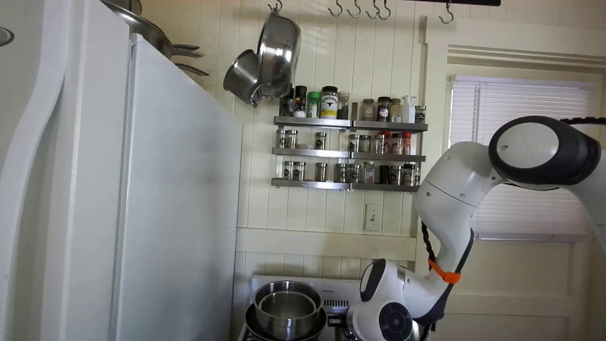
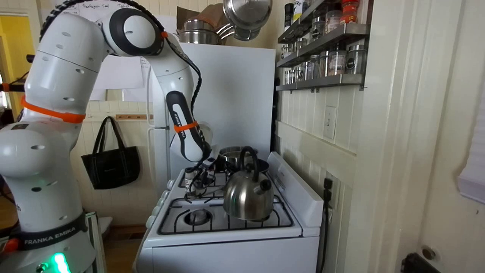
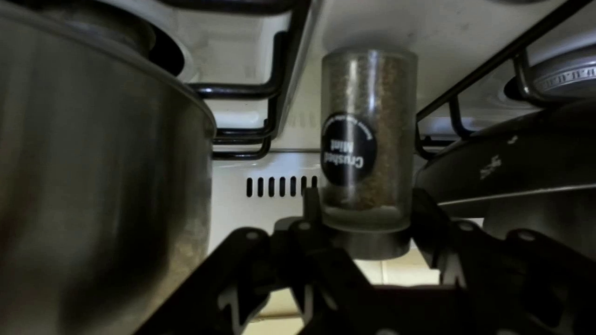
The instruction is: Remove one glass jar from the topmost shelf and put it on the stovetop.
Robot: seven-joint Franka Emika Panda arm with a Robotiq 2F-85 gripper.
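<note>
A glass jar (image 3: 391,116) with brown contents, a round black "Crushed Mint" label and a metal lid shows in the wrist view, where the picture stands upside down. My gripper (image 3: 365,207) has a finger against each side of the jar near its lid. The jar is upright, its base at or just above the white stovetop (image 3: 305,109); contact is unclear. The stovetop also shows in an exterior view (image 2: 242,236). The gripper is small and partly hidden in both exterior views (image 1: 337,321) (image 2: 204,179). The topmost shelf (image 1: 312,122) holds several jars and bottles.
A steel kettle (image 2: 248,197) stands on the near burners, close beside the jar in the wrist view (image 3: 116,163). Stacked steel pots (image 1: 287,319) in a black pan (image 3: 503,153) are on its other side. Black grates (image 3: 242,90) flank the jar. The back panel (image 2: 297,189) lies behind.
</note>
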